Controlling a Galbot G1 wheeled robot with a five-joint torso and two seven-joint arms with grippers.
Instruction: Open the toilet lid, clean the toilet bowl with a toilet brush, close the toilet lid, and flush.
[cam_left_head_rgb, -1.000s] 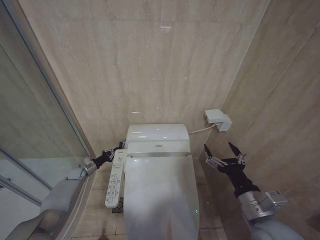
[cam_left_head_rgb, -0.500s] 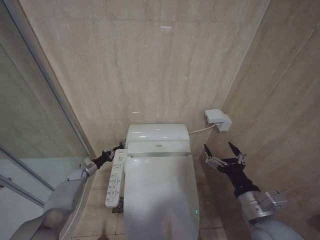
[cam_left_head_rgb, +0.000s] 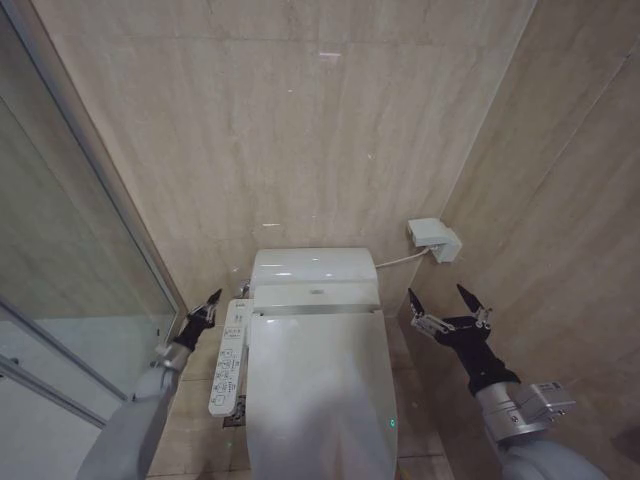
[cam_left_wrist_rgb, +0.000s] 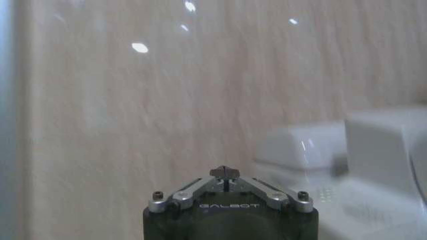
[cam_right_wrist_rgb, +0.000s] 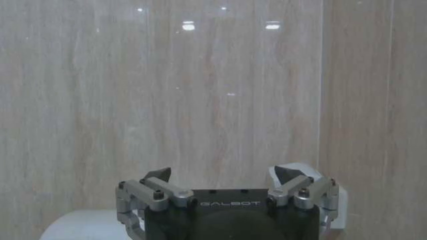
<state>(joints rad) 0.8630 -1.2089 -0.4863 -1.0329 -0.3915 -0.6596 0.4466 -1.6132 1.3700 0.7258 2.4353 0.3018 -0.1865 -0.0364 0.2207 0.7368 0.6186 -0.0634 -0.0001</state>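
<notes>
The toilet lid (cam_left_head_rgb: 318, 385) is lying shut, looking smooth, stiff and slippery, while the left gripper (cam_left_head_rgb: 207, 308) is pressed together and the right gripper (cam_left_head_rgb: 448, 303) is waiting spread.

A small bathroom: beige stone-tiled walls (cam_left_head_rgb: 300, 130) meet in a corner at the far right, a white toilet with its toilet lid (cam_left_head_rgb: 315, 390) shut, a glass shower partition (cam_left_head_rgb: 60, 270) on the left.
</notes>
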